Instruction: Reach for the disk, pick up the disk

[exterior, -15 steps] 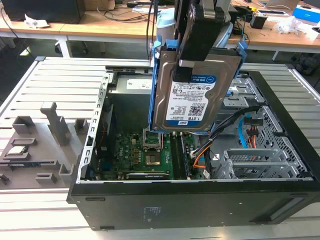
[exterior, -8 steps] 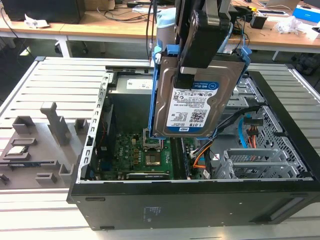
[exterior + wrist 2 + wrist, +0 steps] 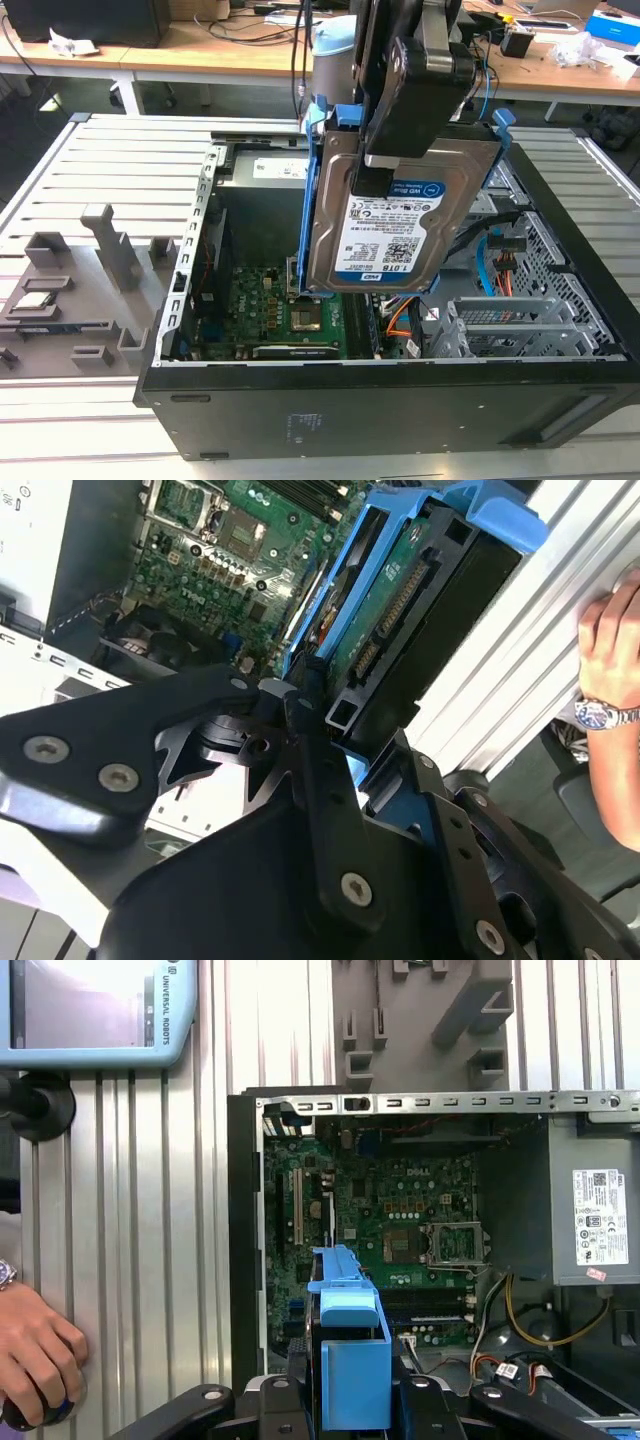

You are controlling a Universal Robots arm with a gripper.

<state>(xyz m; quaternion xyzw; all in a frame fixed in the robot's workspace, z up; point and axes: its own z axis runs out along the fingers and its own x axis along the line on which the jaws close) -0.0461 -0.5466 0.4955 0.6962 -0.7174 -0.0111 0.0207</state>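
1. Gripper [image 3: 385, 165] clamped on the disk [image 3: 400, 215], black fingers [image 3: 375, 180] pinching its flat faces from the upper edge; in the exterior view, at 12 o'clock of the open computer case [image 3: 560, 400].
2. Disk held on edge, label side out, tilted a little off vertical, lifted clear above the motherboard [image 3: 290, 310]; lower edge apart from the board, free air beneath.
3. Blue frame [image 3: 315, 190] wrapped round the disk's long edges, blue tab [image 3: 503, 122] jutting at the disk's 2 o'clock corner.
4. Seen in the second wrist view: disk's underside circuit board [image 3: 385, 610] and connector edge facing the camera, blue frame tab [image 3: 500, 515] at the far end, gripper links [image 3: 330, 780] closed against both sides.
5. Seen in the first wrist view: blue frame [image 3: 350, 1360] edge-on between the gripper bodies [image 3: 345, 1410], motherboard [image 3: 400, 1210] and case wall [image 3: 245, 1230] below and apart.
6. Open room: case top uncovered; grey drive cage [image 3: 520, 320] at the disk's 5 o'clock in the exterior view, near but not touching; case side rail [image 3: 200, 230] at 9 o'clock, well apart.
7. A person's hand [image 3: 35, 1345] resting on the ribbed metal table [image 3: 130, 1260] outside the case wall, apart from gripper and disk.
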